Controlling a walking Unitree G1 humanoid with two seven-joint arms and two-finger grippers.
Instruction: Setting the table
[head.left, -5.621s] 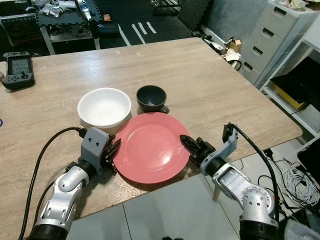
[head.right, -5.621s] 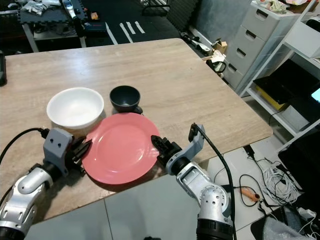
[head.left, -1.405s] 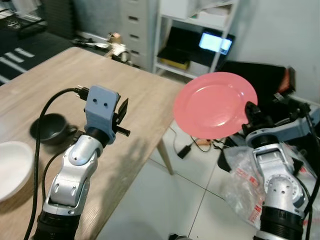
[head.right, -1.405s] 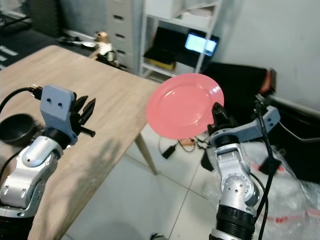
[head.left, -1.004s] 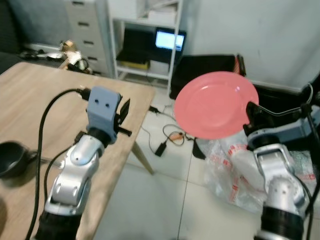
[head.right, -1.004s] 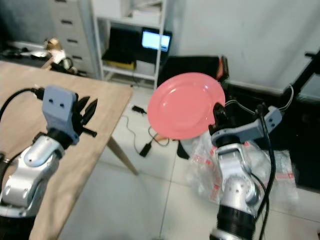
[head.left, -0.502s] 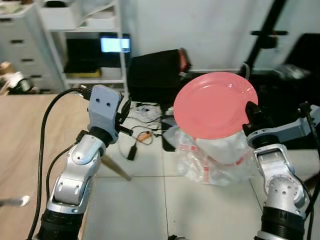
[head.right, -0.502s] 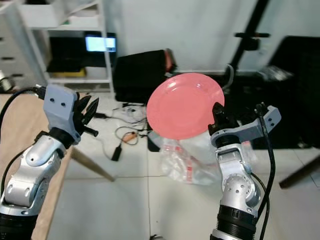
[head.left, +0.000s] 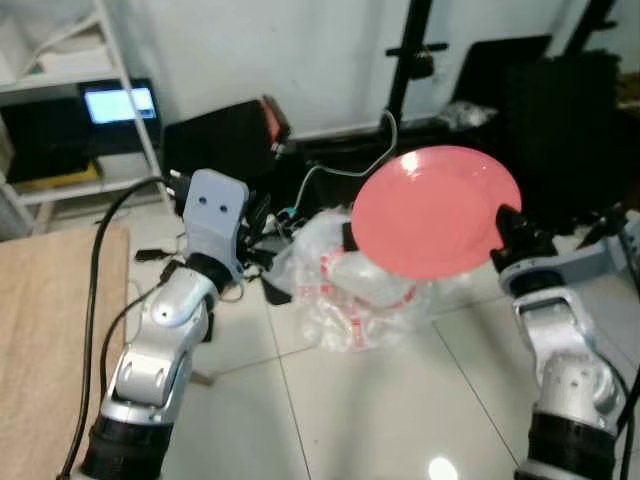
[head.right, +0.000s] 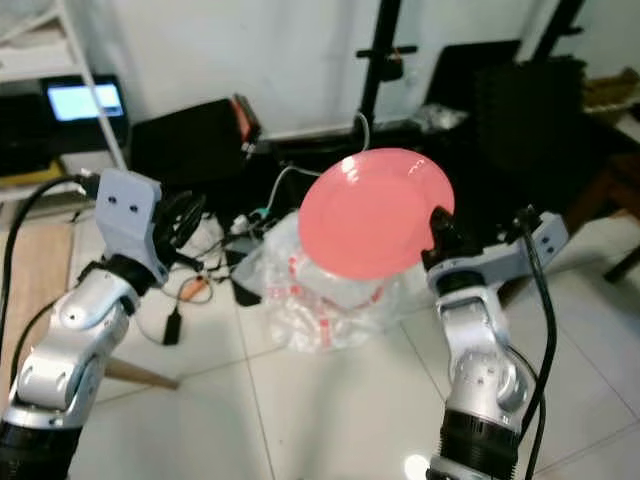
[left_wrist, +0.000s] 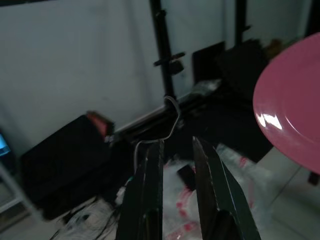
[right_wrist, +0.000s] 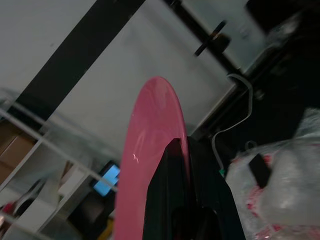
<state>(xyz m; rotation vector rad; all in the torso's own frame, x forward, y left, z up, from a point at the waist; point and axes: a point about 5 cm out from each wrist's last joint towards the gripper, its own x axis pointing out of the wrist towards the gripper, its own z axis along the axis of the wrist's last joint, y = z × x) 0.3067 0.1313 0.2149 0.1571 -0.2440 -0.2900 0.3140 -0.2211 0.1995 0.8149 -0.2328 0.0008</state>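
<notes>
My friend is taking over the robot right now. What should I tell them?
Right gripper: shut on the rim of the pink plate, holding it up in the air, tilted, above the floor.
Left gripper: raised, holding nothing, jaws a little apart.
A corner of the wooden table is at the robot's left; ahead lie a plastic bag, cables and black cases.
Done: plate is picked up.
Left: set it down at its place on a table.
</notes>
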